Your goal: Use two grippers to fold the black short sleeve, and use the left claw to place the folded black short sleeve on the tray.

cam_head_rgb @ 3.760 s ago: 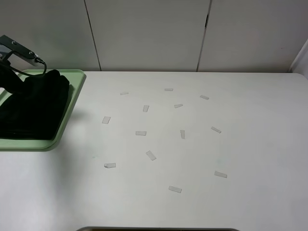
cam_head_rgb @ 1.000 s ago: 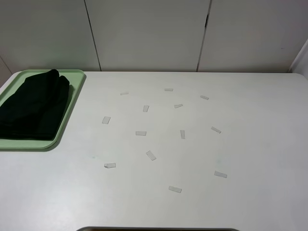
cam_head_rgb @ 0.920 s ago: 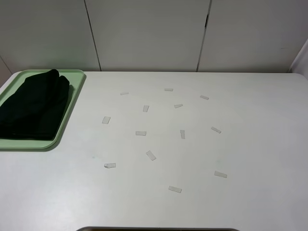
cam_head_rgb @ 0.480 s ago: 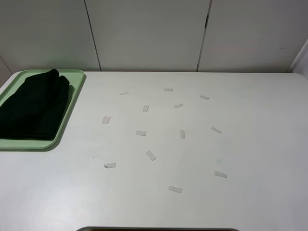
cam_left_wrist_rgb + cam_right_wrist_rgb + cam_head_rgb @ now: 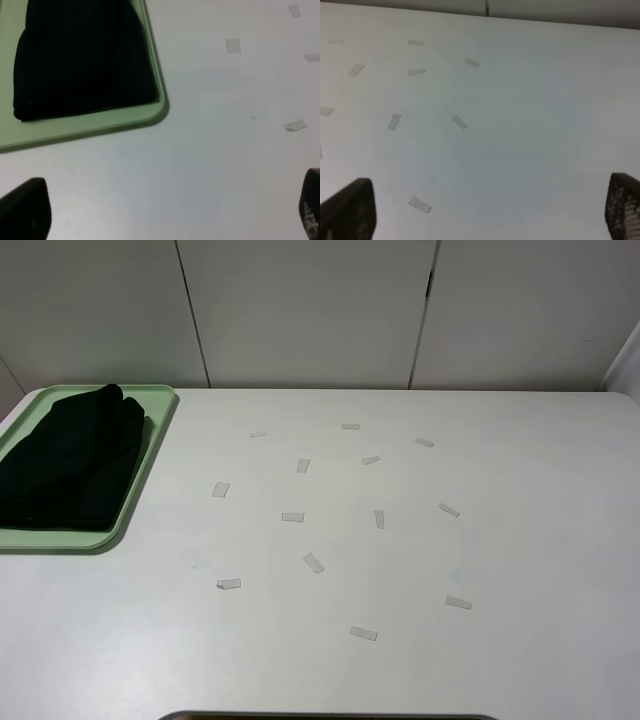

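soft folded black short sleeve (image 5: pixel 70 465) | in rimmed mint tray (image 5: pixel 150 455) | both jaws released

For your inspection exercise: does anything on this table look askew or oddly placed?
The folded black short sleeve sits slightly skewed in the tray. Small tape strips lie scattered at random angles across the table.

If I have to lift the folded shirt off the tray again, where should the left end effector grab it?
Grip the shirt at its thick folded edge, the one nearest the table's front. Come from that side over the tray rim; the layers stack evenly there, so one pinch should catch all of them.
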Available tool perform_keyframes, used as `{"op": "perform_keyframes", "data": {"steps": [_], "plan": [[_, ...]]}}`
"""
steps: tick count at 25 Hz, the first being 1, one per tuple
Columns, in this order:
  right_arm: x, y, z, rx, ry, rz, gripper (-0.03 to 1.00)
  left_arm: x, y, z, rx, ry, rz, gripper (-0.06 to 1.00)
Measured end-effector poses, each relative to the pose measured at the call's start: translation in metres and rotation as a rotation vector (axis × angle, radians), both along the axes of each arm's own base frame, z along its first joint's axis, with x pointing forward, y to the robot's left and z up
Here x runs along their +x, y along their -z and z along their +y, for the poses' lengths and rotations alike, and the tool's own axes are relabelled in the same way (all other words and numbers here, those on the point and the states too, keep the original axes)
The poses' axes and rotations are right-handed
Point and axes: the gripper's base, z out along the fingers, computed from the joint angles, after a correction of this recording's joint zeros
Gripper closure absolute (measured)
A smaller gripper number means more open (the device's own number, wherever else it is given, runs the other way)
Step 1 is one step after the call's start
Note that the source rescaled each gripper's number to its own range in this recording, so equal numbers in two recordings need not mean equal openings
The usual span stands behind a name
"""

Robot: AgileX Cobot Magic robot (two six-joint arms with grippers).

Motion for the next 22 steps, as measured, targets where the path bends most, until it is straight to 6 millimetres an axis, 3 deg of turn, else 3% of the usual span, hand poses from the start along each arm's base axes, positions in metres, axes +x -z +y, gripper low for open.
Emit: {"op": "perform_keyframes", "data": {"steps": [22], "plan": [[0.0000, 0.0000, 0.0000, 0.000, 0.000, 0.000, -0.03, 0.0000, 0.0000, 0.0000, 0.000, 0.000, 0.000, -0.06]]}}
